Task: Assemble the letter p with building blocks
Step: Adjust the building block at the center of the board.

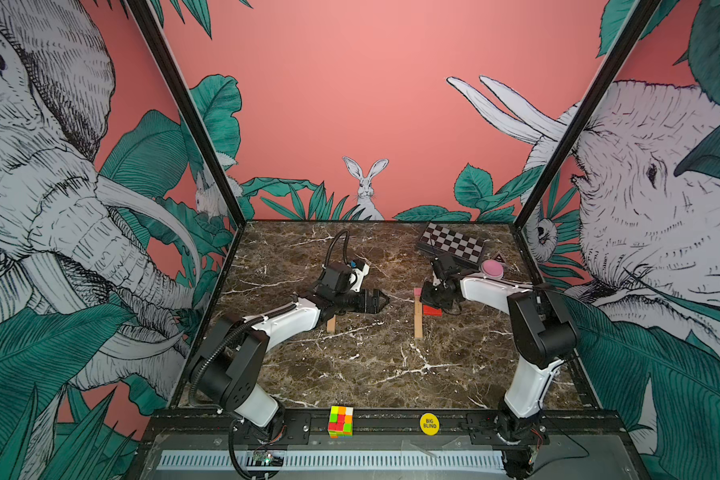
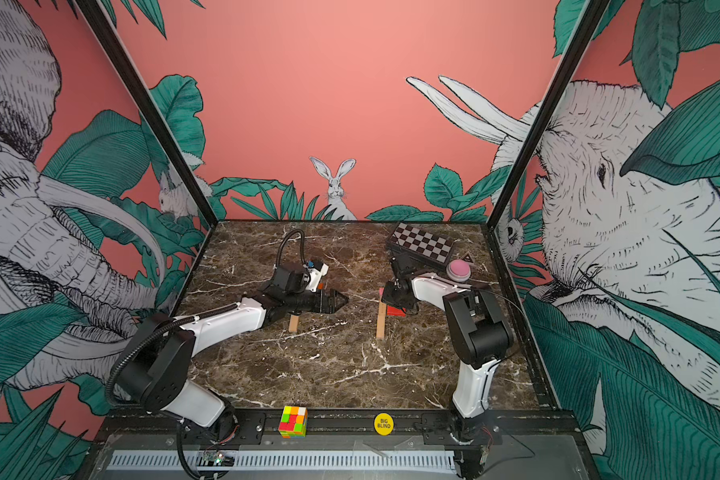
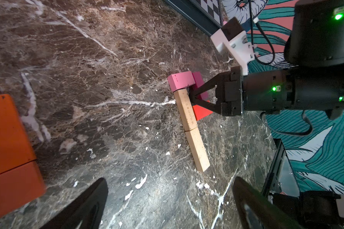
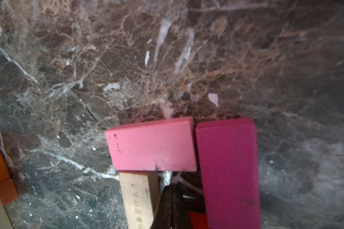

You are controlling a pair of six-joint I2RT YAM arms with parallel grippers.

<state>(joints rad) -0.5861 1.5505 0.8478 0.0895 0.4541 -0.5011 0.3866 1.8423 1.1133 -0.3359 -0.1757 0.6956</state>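
Two tan building blocks (image 3: 187,111) (image 3: 198,150) lie end to end as a stem (image 1: 418,320). A pink block (image 4: 153,146) lies across the stem's far end, and a magenta block (image 4: 228,170) runs down from it. A red block (image 3: 202,112) lies below the magenta one. My right gripper (image 4: 172,188) is shut and holds nothing; its tip sits low in the gap between these blocks. My left gripper (image 3: 170,200) hangs open and empty to the left (image 1: 381,300). Two orange blocks (image 3: 6,134) lie by it, and another tan block (image 1: 331,324) shows under its arm.
A checkered box (image 1: 449,245) lies at the back right, with a pink round object (image 1: 492,269) and a small black triangle (image 1: 499,257) beside it. On the front rail stand a puzzle cube (image 1: 341,422) and a yellow disc (image 1: 429,424).
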